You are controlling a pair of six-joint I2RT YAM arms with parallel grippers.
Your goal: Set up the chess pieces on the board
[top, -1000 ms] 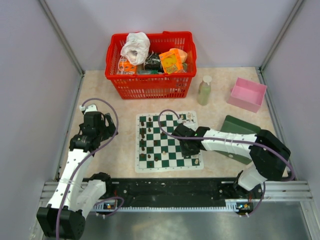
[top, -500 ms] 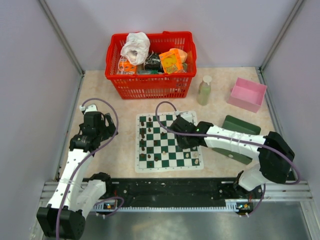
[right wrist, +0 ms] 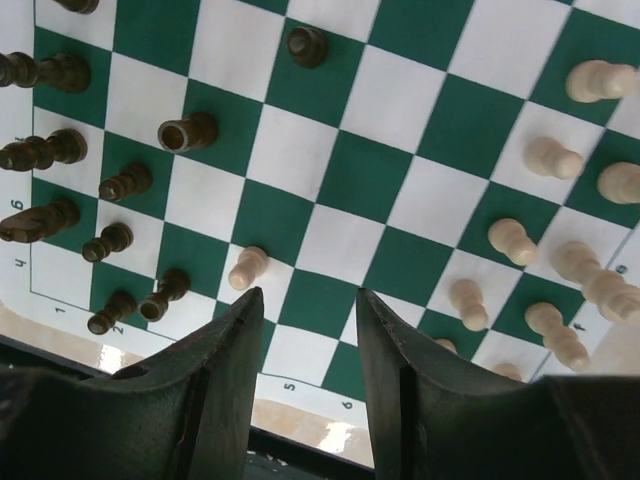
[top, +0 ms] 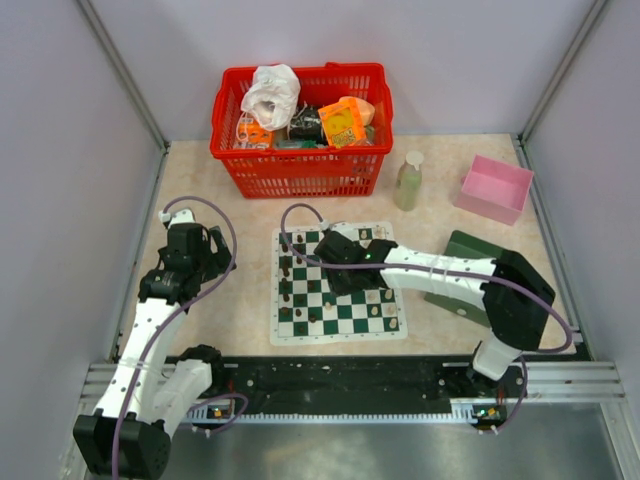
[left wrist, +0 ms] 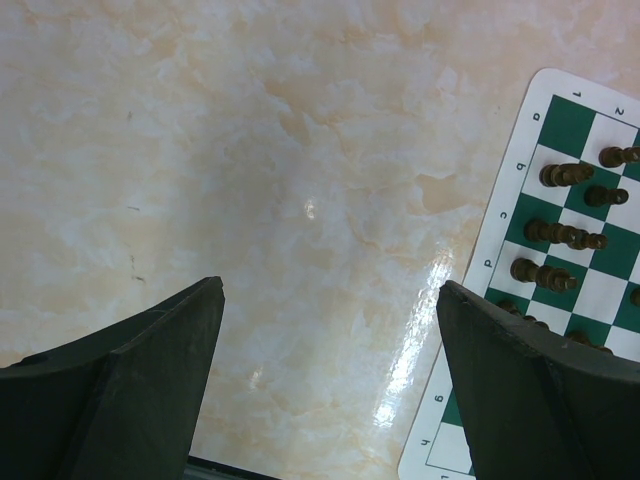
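Near edge of bench point(top: 240, 190): both arm bases.

Left gripper point(left wrist: 330, 290) hangs over bare bench just off the board's left edge. Its fingers are spread wide with nothing between them. Judged to be held there so the board is free for the other arm.

Board point(right wrist: 360, 175) lies flat at mid-bench. The right arm reaches across it from the right, and the right gripper point(right wrist: 308, 298) hovers over the board's middle, touching nothing. Its fingers are parted to a narrow gap and are empty. That gap would suit one small piece without brushing its neighbours.

Dark pieces point(right wrist: 186, 132) crowd the board's left edge in roughly two files, and cream pieces point(right wrist: 553, 157) crowd the right edge likewise. The slanted wrist view does not show whether each stands upright.

One cream pawn point(right wrist: 247, 268) sits apart from its side, on the dark half towards the near-left corner. It is just beside the right gripper's dark-side finger, not touching. One lone dark piece point(right wrist: 306, 45) sits farther in, off the files.

Judgement: set-up is well along and these strays are not yet placed. The pawn looks the likeliest next pick.

Right of the board: green box point(top: 480, 250), partly under the right arm.

Far edge: bottle point(top: 408, 180), pink tray point(top: 495, 188) by the far-right corner, and red basket point(top: 300, 165) of oddments. None of these is concerned.
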